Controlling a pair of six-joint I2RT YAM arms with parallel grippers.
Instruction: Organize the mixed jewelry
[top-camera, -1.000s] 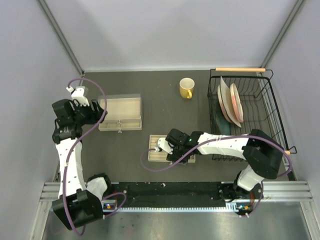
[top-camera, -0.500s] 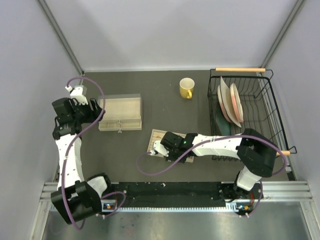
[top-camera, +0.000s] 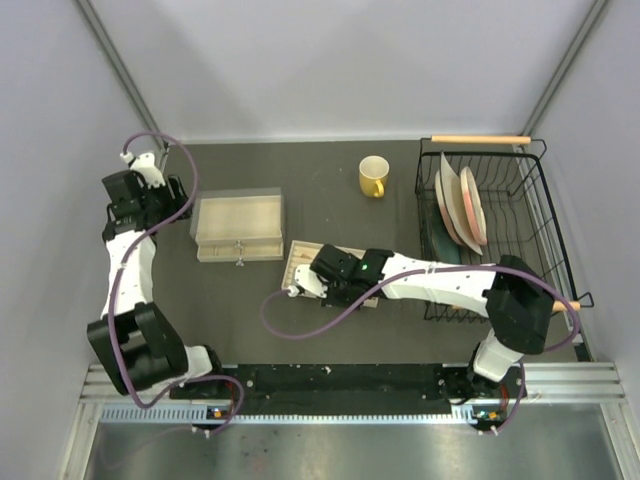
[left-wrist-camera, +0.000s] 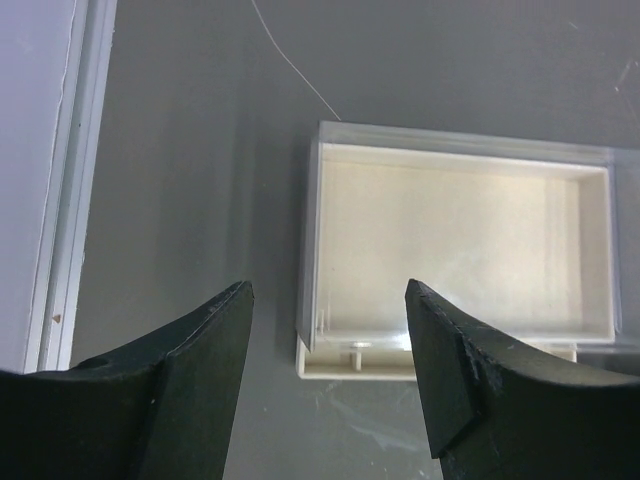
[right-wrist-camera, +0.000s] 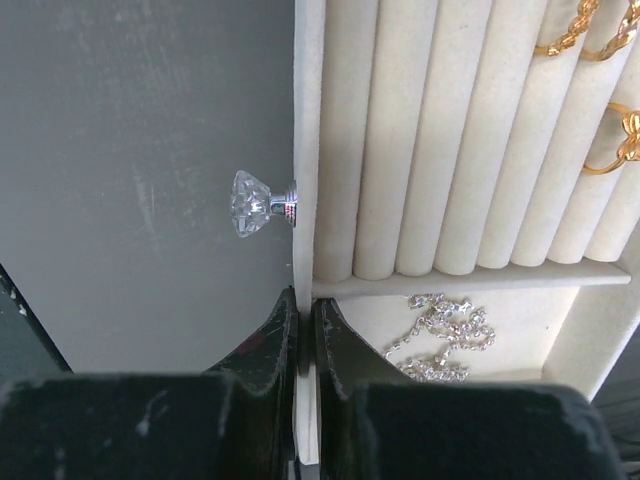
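Right gripper (right-wrist-camera: 305, 330): jaws pressed together on the front wall of the cream slotted drawer (right-wrist-camera: 305, 120), pinching it just below the crystal knob (right-wrist-camera: 250, 203) without touching the knob. The grip is on the drawer, not on any jewelry.

Jewelry, all inside the drawer, on the far side of that wall from the knob:
- rhinestone chain (right-wrist-camera: 440, 335): in the open end compartment, just beside the jaws. It's bunched, with a loose diagonal sprawl and no clean long axis.
- gold rings (right-wrist-camera: 610, 150): seated in the ring rolls (right-wrist-camera: 430, 140), further from the jaws and toward the drawer's back. The bands sit across the rolls, and the rolls run parallel to the pinched wall.

In the top view the drawer is held up off the table, skewed, between the jewelry box (top-camera: 240, 228) and the dish rack. Its knob side faces the near left.

Left gripper (left-wrist-camera: 328, 330): jaws spread, holding nothing, aimed at the clear-lidded jewelry box from its left end. It's well apart from the drawer, so the right arm is the nearer one by a wide margin.

My read: this is a lift or reposition of the drawer by its wall, and no piece is being picked yet. A pinch this near one end may let the drawer pivot (worth watching). The chain is the closest pick once the jaws let go.
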